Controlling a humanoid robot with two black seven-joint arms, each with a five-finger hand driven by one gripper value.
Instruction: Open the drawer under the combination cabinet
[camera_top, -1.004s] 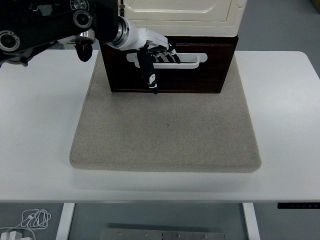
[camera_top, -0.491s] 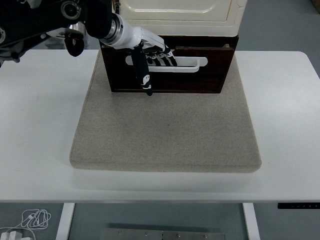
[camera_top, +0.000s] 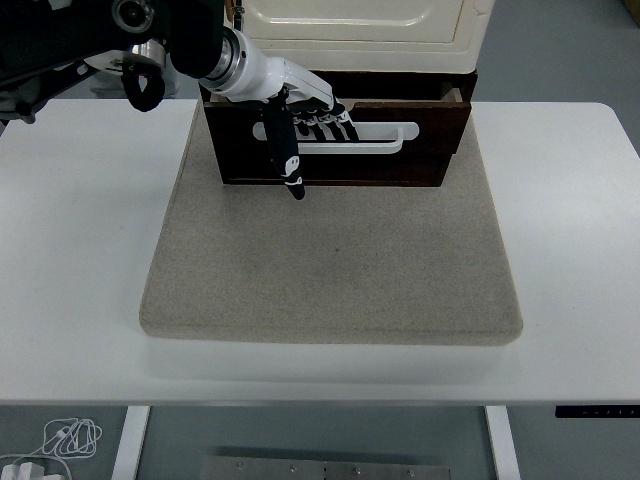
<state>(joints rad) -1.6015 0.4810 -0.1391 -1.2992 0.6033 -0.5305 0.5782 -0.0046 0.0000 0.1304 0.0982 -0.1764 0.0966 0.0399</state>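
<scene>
A: What's changed?
B: Drawer (camera_top: 335, 150) at 12 o'clock on the mat (camera_top: 330, 260), under the cream cabinet (camera_top: 360, 25), now sits a bit out vs a sec ago; gap shows along its top.
A: Hand?
B: Left hand (camera_top: 300, 115), fingers hooked thru the white handle (camera_top: 385, 135), thumb pointing down. Pull is working, only partly open.

Bright, even overhead light falls on the white table (camera_top: 560, 250), with a soft shadow under the grey mat's (camera_top: 330, 270) edge at 6 o'clock, and the picture stays sharp, without glare.
</scene>
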